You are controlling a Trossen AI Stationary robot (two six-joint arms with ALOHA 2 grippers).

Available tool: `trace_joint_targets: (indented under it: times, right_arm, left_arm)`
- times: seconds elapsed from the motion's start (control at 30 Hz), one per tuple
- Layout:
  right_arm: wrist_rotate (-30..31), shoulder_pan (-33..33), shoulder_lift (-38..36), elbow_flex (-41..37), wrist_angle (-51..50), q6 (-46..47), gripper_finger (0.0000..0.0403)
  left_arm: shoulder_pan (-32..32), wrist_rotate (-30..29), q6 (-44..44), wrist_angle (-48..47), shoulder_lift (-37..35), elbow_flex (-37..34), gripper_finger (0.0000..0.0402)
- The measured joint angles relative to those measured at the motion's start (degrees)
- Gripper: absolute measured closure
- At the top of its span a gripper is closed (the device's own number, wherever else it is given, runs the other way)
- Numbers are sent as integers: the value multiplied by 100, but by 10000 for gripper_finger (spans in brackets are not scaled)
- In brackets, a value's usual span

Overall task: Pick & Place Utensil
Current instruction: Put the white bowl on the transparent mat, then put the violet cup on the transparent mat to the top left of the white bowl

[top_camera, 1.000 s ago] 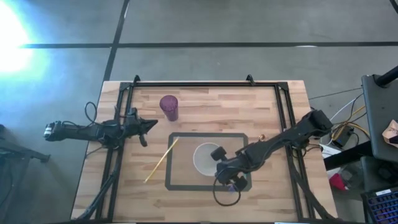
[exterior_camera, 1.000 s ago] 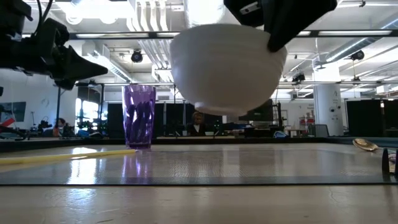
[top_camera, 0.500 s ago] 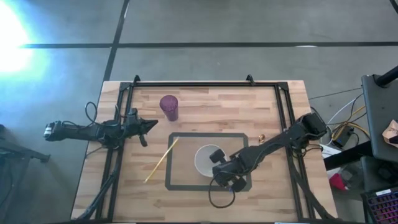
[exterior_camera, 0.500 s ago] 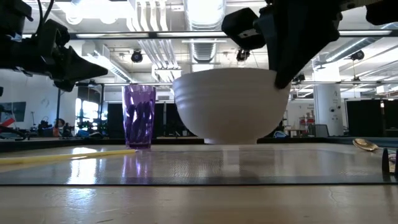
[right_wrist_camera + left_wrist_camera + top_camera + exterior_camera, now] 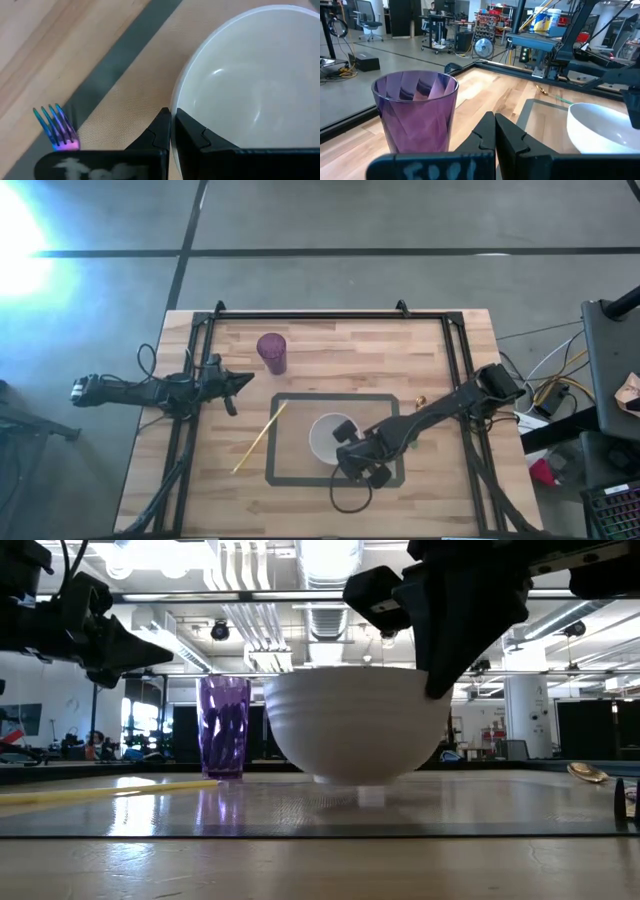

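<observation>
Your right gripper [image 5: 345, 452] pinches the rim of the white bowl [image 5: 330, 437] on the mat, its iridescent purple-blue fork [image 5: 56, 129] lying just beside, while your left gripper [image 5: 236, 385] waits clenched.

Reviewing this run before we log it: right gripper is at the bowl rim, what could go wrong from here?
1. The right gripper is clamped on the white bowl rim, and the bowl is on the mat; a careless release may tip or slide it.
2. A fork lies close beside the bowl; retreating could knock it.
3. The purple cup and yellow straw look clear of the motion, and the left gripper waits away.
</observation>
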Motion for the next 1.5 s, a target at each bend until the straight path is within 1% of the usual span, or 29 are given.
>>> trace_joint_targets:
  times: [0.23,0.33,0.53,0.63,0.9,1.2,1.5]
  right_arm:
    - [-182,-25,11,-33,-32,49,392]
    - [-423,-27,11,-38,-45,49,392]
    - [-503,-25,11,-38,-50,49,392]
    - [-695,-32,11,-39,-57,10,392]
    - [-727,-30,11,-47,-53,46,387]
    - [-706,-25,11,-21,-44,158,355]
    - [-684,-27,5,-21,-50,228,294]
  left_arm:
    - [2,0,-11,1,0,0,401]
    - [2,0,-10,2,0,0,401]
    - [2,0,-9,2,0,0,401]
    - [2,0,-9,2,0,-2,401]
    - [2,-2,105,2,0,-4,401]
    - [2,-2,109,2,0,-4,401]
    - [-1,-2,109,2,0,-4,401]
